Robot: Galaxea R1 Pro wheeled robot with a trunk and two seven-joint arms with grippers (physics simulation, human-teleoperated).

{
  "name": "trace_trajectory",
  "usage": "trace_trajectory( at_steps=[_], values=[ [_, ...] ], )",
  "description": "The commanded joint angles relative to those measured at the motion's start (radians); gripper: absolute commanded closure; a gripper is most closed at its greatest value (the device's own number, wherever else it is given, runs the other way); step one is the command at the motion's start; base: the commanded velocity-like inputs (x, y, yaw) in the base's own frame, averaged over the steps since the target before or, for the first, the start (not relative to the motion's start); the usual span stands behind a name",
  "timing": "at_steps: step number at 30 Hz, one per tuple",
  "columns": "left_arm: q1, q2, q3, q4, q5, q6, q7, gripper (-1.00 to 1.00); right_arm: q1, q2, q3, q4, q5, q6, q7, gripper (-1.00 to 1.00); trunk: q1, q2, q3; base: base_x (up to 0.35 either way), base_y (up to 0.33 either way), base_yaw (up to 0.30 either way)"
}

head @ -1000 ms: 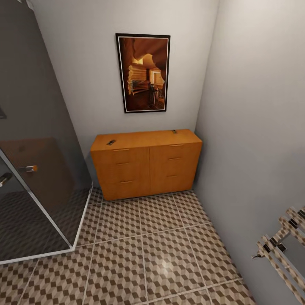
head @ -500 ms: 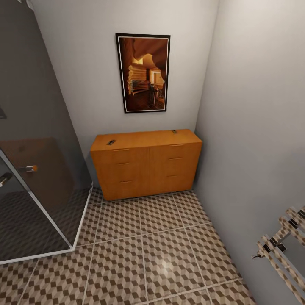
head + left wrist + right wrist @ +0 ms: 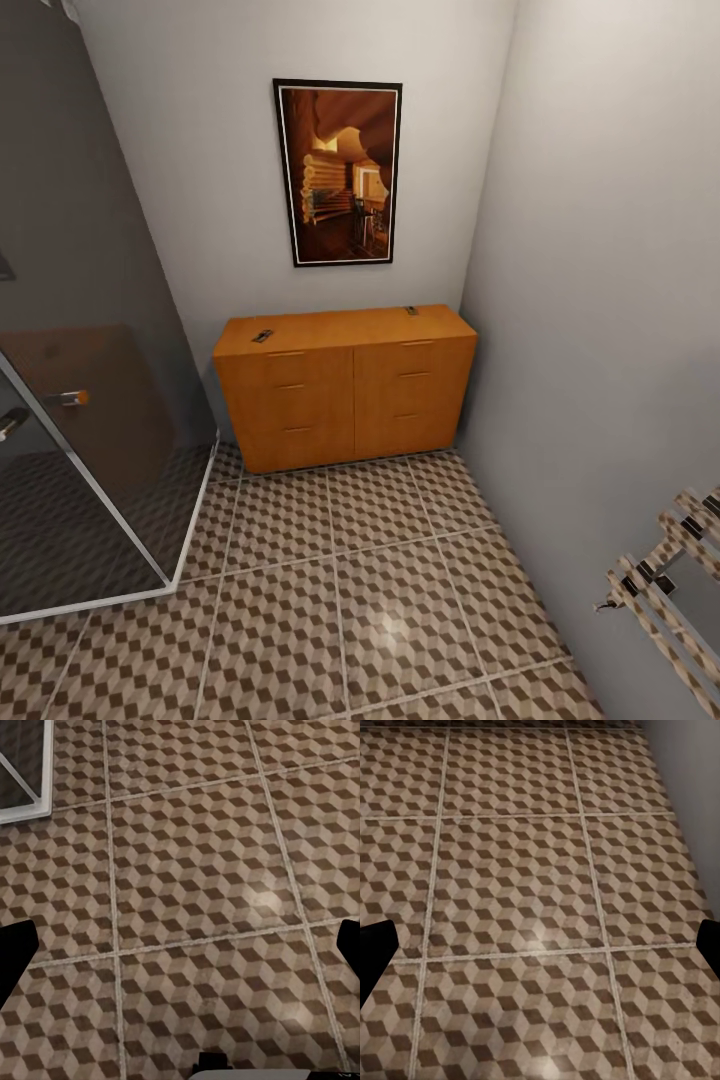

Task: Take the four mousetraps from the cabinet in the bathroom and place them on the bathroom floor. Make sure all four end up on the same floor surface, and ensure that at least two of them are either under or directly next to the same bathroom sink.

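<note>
- Cabinet [image 3: 345, 385]: orange-brown wooden sideboard stood against the far wall, in the corner where that wall met the right-hand wall, with all drawers shut and slim bar handles showing on the fronts.
- Mousetraps: two small dark-wired pieces lay on the cabinet top, one [image 3: 262, 336] near its front left corner, the other [image 3: 411, 310] near its back right edge, well apart from each other. Detail too small to tell more.
- Bathroom floor [image 3: 380, 600]: cube-patterned tiles with pale grout lines ran from the cabinet base toward the viewer; the same tiling lay below both wrist cameras.
- Glass shower enclosure [image 3: 90, 400]: dark panel with white frame stood just beside the cabinet's left end.
- Framed picture [image 3: 338, 172]: hung on the far wall above the cabinet.
- Towel rail [image 3: 665, 580]: mounted on the right-hand wall, near the viewer.
- Left gripper [image 3: 180, 960]: dark fingertips sat at opposite edges of the wrist picture, spread wide, pinching nothing.
- Right gripper [image 3: 540, 952]: fingertips likewise spread wide above bare tile, empty.
</note>
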State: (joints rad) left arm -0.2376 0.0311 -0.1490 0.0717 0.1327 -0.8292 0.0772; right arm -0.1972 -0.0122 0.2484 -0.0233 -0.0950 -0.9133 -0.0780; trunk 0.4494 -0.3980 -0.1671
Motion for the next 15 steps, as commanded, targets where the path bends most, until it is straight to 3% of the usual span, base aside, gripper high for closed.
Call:
trace_trajectory(
  at_steps=[1, 15],
  values=[
    [-0.002, 0.0, -0.009, 0.004, 0.007, -0.005, 0.003, -1.0, -0.001, 0.0, 0.009, 0.0, -0.009, -0.003, -0.002, -1.0, 0.001, -0.002, -0.002, 0.0, 0.0, 0.0],
    [-0.002, 0.0, -0.009, 0.004, 0.007, -0.005, 0.003, -1.0, -0.001, 0.0, 0.009, 0.0, -0.01, -0.004, -0.004, -1.0, 0.001, -0.002, -0.002, 0.027, 0.0, 0.0]
  ],
)
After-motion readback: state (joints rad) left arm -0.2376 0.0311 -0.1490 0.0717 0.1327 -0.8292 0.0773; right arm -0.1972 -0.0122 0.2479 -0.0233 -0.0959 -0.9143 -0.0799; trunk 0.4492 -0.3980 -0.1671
